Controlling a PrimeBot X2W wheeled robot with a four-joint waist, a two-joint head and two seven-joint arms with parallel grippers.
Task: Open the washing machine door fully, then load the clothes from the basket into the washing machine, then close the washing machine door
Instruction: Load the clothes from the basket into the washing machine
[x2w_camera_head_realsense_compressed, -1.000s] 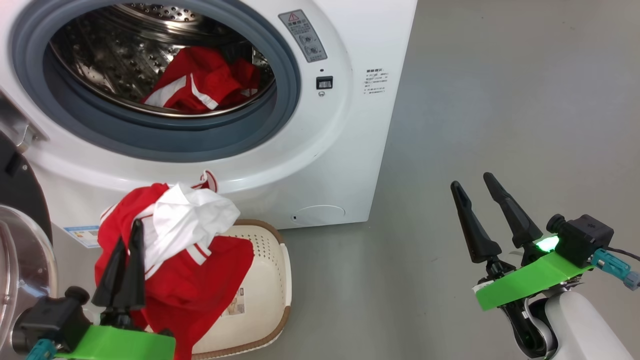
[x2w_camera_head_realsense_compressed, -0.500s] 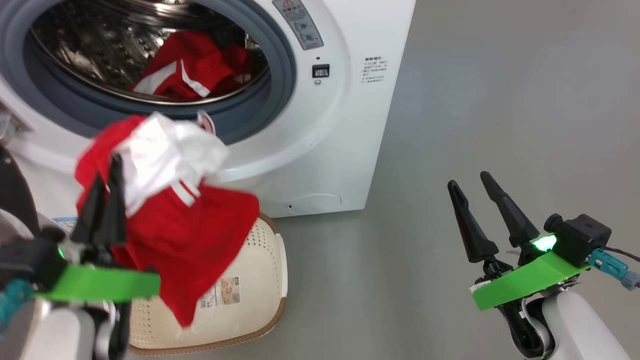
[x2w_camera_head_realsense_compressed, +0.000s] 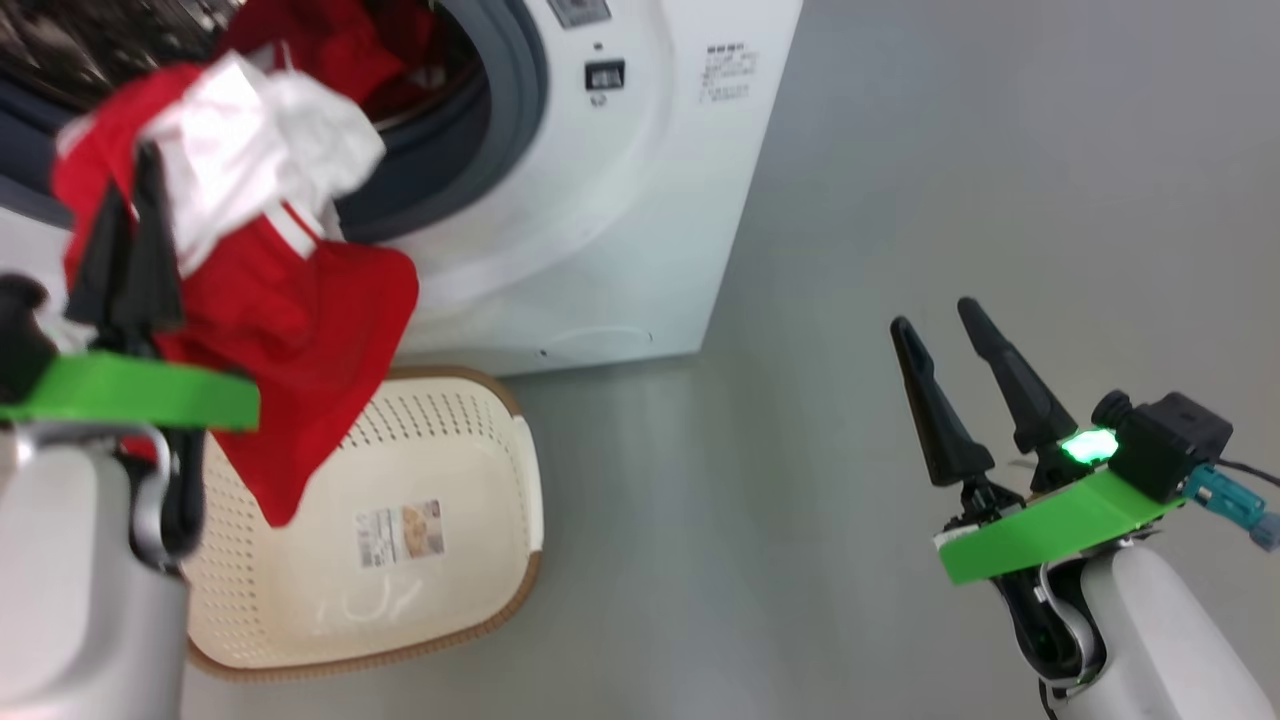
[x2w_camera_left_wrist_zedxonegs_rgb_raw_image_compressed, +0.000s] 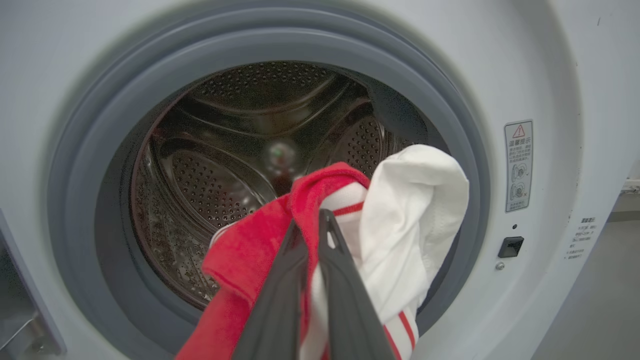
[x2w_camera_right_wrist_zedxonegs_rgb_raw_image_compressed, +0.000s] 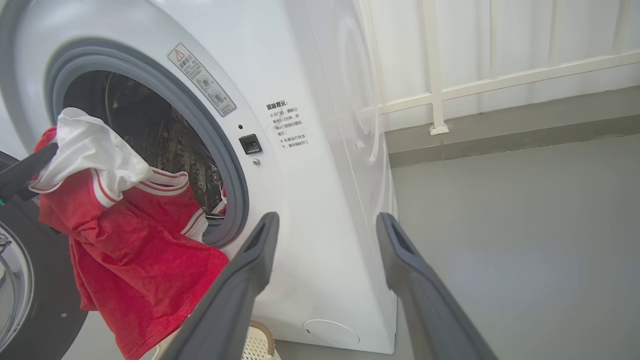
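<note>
Left jaws: clamped on the clothes (x2w_camera_head_realsense_compressed: 290, 330), right at the washing machine (x2w_camera_head_realsense_compressed: 620, 200) mouth
Right jaws: spread wide
Basket (x2w_camera_head_realsense_compressed: 460, 450): on the floor (x2w_camera_head_realsense_compressed: 800, 400) below the clothes

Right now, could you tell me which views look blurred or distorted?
Head view: the clothes and left hand are smeared, the right hand crisp. Left wrist view: the washing machine front looks soft. Right wrist view: sharp, but the machine's edges bow.

The floor (x2w_camera_head_realsense_compressed: 900, 150) is plain grey and smooth (a little shiny). In the right wrist view, tall white bars (x2w_camera_right_wrist_zedxonegs_rgb_raw_image_compressed: 500, 45) stand at 1 o'clock, with one long bar across them. A grey step (x2w_camera_right_wrist_zedxonegs_rgb_raw_image_compressed: 500, 127) runs under them toward 3 o'clock.
</note>
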